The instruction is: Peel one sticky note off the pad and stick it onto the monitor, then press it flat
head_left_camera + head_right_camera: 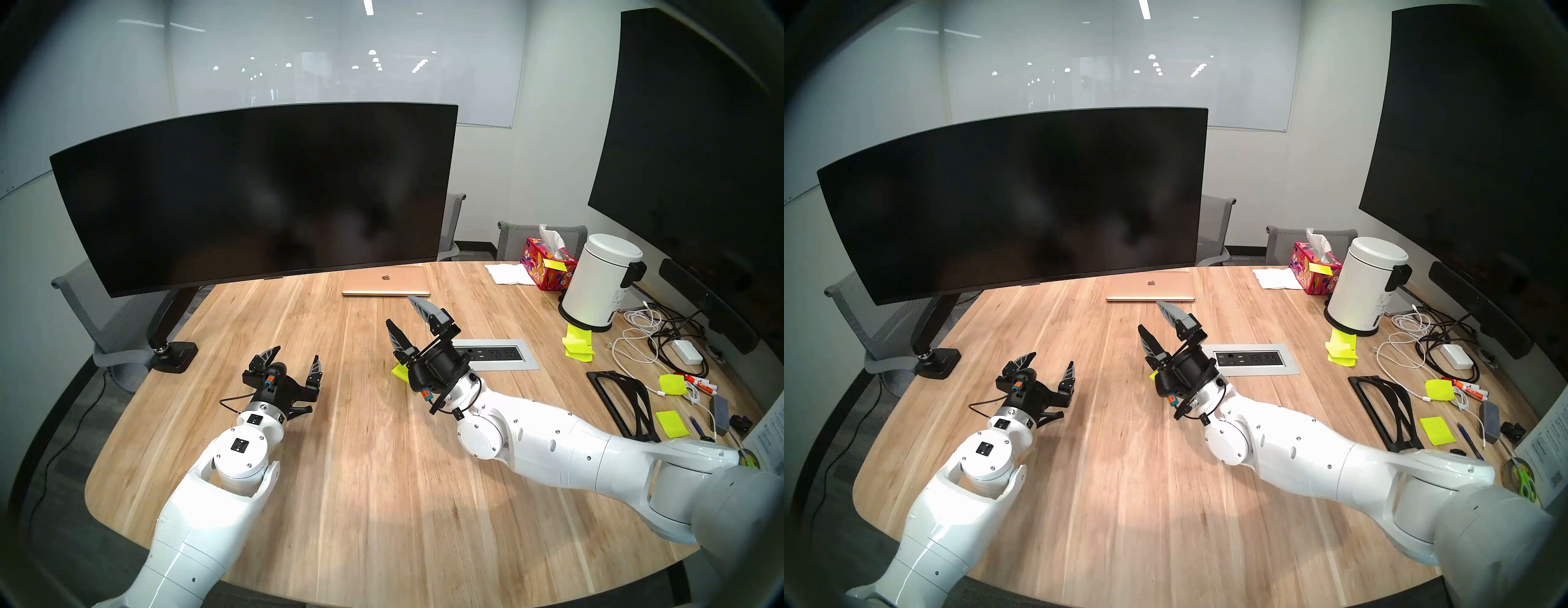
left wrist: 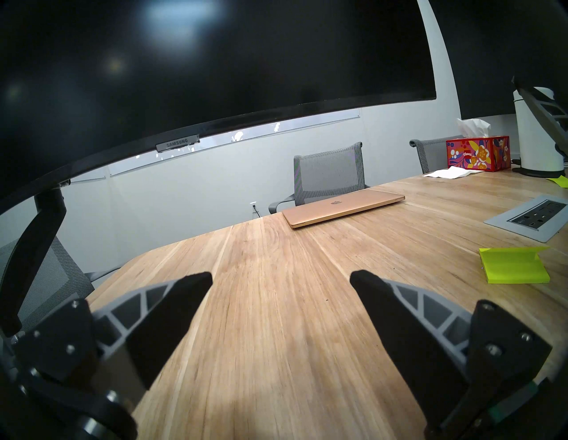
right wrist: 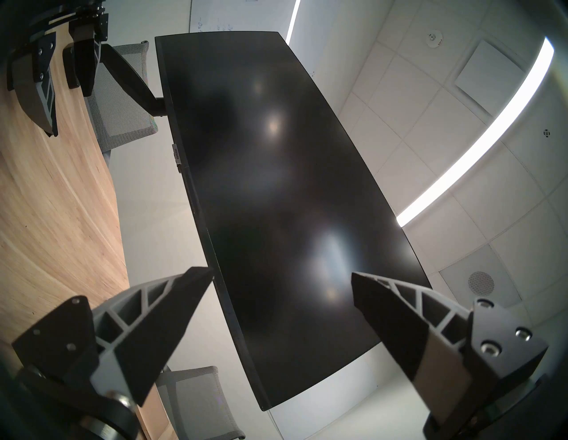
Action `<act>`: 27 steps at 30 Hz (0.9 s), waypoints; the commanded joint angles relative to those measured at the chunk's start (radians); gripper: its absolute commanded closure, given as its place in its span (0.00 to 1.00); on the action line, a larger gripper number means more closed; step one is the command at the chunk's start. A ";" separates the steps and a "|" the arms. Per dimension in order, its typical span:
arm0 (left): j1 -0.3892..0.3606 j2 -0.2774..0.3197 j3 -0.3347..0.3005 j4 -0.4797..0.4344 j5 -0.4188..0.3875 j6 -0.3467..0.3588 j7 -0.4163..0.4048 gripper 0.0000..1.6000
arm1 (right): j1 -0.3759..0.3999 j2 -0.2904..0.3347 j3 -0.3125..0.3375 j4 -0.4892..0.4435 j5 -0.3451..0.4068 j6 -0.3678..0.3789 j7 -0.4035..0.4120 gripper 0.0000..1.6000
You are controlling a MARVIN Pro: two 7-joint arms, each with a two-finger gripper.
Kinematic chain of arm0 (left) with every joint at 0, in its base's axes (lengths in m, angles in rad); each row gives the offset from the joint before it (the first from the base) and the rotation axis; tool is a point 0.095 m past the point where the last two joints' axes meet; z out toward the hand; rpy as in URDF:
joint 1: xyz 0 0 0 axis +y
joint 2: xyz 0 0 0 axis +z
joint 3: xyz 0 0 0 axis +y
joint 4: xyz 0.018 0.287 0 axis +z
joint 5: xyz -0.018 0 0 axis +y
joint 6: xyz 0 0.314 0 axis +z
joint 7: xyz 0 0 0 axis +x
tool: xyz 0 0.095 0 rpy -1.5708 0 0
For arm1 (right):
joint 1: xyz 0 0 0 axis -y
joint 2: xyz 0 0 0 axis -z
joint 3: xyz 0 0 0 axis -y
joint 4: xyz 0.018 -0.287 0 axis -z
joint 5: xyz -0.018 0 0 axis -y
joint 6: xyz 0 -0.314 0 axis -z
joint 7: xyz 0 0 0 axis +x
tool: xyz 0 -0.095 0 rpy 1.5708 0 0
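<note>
My left claw [image 1: 295, 356] hangs low over the big light wooden table [image 1: 360, 488], and its two black fingers are spread wide with nothing between them. My right claw [image 1: 401, 311] is lifted higher and tipped up toward the very wide curved black monitor [image 1: 254, 195] on its black arm mount. Its fingers are spread wide too, and they hold nothing.

The small square pad of bright yellow-green sticky sheets [image 2: 514, 266] lies flat on the table, just beside the silver plug panel [image 1: 500, 354] set into the wood. From my head I see only a corner of it, peeking out from behind my right wrist (the rest is hidden). Its top sheet curls up along the far edge. The black screen has no note on it.

A shut gold laptop [image 1: 386, 281] lies past my right claw, under the monitor's right end. A messy heap of yellow-green notes [image 1: 578, 344] sits far right by a white can [image 1: 600, 282].
</note>
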 commanded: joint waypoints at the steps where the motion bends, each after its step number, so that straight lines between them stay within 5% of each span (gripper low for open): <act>1: -0.001 0.000 0.000 -0.016 0.000 -0.002 0.000 0.00 | 0.009 0.000 0.006 -0.004 -0.001 0.000 -0.001 0.00; 27: 0.009 -0.003 0.000 -0.045 0.004 0.028 0.013 0.00 | 0.009 0.000 0.006 -0.004 -0.001 0.000 -0.001 0.00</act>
